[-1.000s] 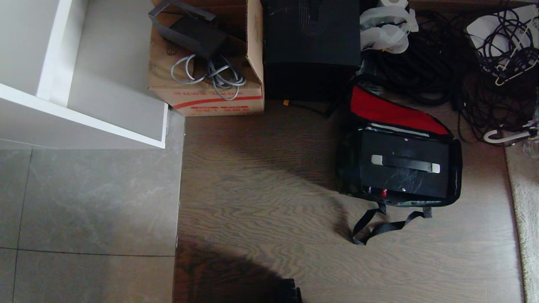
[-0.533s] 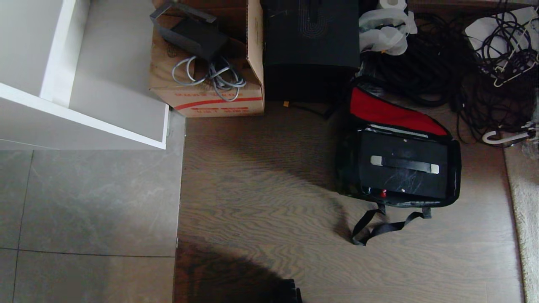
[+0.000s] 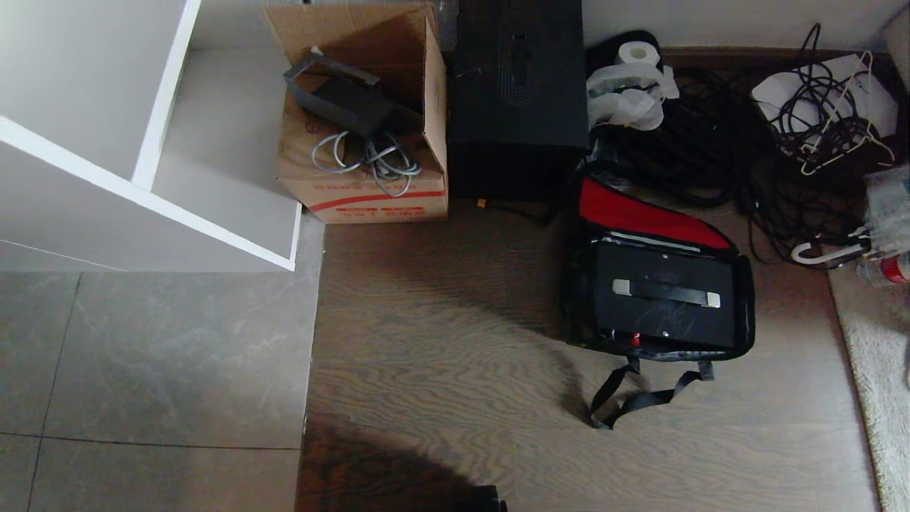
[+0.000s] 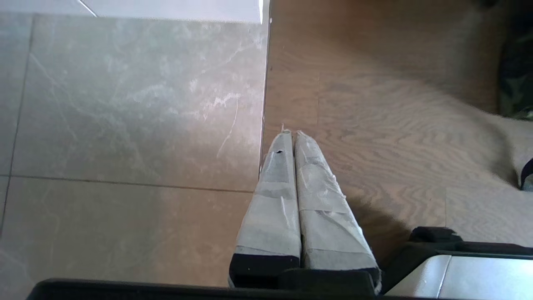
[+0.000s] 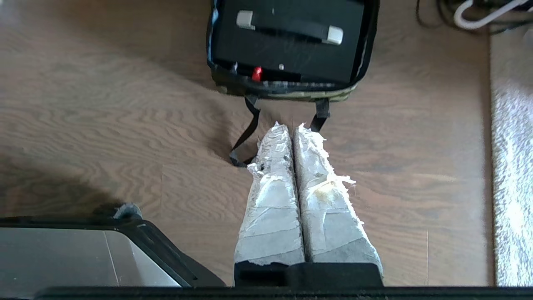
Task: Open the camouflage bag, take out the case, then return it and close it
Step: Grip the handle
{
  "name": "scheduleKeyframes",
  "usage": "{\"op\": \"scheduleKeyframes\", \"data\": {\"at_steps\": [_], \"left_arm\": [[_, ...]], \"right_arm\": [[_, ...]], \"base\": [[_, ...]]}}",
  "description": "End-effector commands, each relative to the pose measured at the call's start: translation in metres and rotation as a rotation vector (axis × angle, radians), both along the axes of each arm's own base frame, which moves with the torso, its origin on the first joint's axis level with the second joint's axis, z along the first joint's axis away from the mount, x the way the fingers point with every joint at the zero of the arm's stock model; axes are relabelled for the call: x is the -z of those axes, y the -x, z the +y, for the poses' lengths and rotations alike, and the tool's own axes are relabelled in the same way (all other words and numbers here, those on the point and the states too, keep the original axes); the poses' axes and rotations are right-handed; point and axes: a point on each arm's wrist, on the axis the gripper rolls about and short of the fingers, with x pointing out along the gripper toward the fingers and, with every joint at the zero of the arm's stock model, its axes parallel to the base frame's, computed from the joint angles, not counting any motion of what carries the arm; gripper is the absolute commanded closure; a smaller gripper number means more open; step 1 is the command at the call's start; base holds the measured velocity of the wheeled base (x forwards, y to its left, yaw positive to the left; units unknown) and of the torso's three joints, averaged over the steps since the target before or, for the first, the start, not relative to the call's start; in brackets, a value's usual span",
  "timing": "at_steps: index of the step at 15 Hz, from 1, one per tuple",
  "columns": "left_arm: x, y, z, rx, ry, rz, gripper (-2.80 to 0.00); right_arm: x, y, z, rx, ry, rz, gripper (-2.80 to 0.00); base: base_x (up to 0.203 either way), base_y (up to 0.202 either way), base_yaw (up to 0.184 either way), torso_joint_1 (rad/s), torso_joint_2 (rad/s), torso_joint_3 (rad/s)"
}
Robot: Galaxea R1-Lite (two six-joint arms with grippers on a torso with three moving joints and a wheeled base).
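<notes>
the wooden floor (image 3: 441,355) is viewed steeply from above by the head camera. each wrist camera is aimed down past its fingers; the open bag (image 3: 657,284) (image 5: 291,85) is shared with the right wrist view.

- I see open wood floor (image 3: 441,341) near side & left of camouflage bag (image 3: 579,313): free approach.
- Far side blocked: tall black box (image 3: 519,92), cardboard box (image 3: 370,185), cable tangle (image 3: 711,149).
- Strap (image 3: 633,398) loops on floor just before bag.
</notes>
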Motion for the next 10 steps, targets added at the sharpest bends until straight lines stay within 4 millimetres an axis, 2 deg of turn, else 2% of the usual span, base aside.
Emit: {"op": "scheduleKeyframes", "data": {"at_steps": [1, 10], "left_arm": [[0.0, -0.0001, 0.0, 0.0, 0.001, 0.001, 0.0], [0.0, -0.0001, 0.0, 0.0, 0.001, 0.001, 0.0]], "right_arm": [[0.0004, -0.0004, 0.0, -0.001, 0.001, 0.005, 0.0], [0.0004, -0.0004, 0.0, -0.001, 0.001, 0.005, 0.0]], "base": [[0.0, 0.0, 0.0, -0.002, 0.0, 0.184], [0.0, 0.0, 0.0, 0.002, 0.0, 0.203]]}}
